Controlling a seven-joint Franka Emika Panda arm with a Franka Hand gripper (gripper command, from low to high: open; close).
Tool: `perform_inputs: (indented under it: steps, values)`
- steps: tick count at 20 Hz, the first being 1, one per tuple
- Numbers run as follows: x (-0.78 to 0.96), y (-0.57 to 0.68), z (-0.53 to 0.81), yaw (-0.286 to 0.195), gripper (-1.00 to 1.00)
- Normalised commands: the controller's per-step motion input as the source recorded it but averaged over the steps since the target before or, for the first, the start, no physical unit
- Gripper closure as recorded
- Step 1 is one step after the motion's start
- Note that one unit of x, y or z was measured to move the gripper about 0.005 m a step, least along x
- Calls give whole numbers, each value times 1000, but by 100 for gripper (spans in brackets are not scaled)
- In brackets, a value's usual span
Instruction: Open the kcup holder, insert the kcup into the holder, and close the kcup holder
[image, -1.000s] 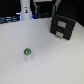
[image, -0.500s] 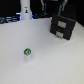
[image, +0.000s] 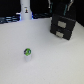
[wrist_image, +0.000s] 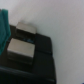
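Note:
The kcup (image: 27, 51), a tiny white pod with a green top, stands alone on the white table toward the exterior view's left. The kcup holder (image: 64, 26), a black box with light front marks, sits at the back on the exterior view's right, with no tray pulled out. The dark arm and gripper (image: 62, 7) hang just above and behind the holder, far from the kcup. The wrist view looks down close on the holder (wrist_image: 30, 50) and its light marks. The fingers are too blurred to read.
A tall white post with a dark mark (image: 25, 8) stands at the back on the exterior view's left, with dark clutter behind the table's far edge. A teal shape (wrist_image: 3, 27) sits at the wrist view's edge. White tabletop (image: 50, 60) surrounds the kcup.

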Motion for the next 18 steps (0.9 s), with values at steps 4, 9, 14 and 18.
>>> perform_inputs:
  steps: [4, 9, 14, 18]
  values:
    - [-346, 658, -189, -159, -100]
    - [-323, 619, -208, -149, -100]
    - [-161, 479, -302, -128, -100]
    - [-17, 215, -364, -76, -100]
